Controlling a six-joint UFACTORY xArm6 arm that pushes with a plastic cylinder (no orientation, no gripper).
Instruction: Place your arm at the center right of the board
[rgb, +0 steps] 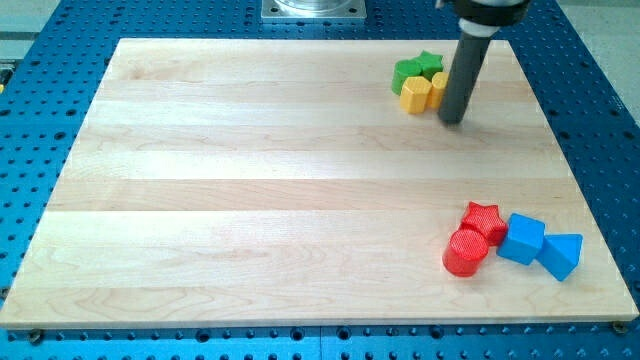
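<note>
Two clusters of blocks sit on the wooden board, both toward the view's right, and the rest of the wood is plain grain. Going from the left of the upper cluster: a green block with a green star just beside it, and below them a yellow block touching a second yellow piece, whose shape is partly hidden behind my rod. My tip rests just to the right of these, at the lower right edge of the yellow pieces; whether it touches them I cannot tell. There is no claw on this arm, only the straight dark rod, so nothing spreads, presses together or pinches. The tip stands in the upper right part of the board, above its centre-right area. Well below the tip, toward the view's bottom, lies the second cluster: a red cylinder touching a red star, then a blue cube, and at the far right a blue triangular block against the cube
</note>
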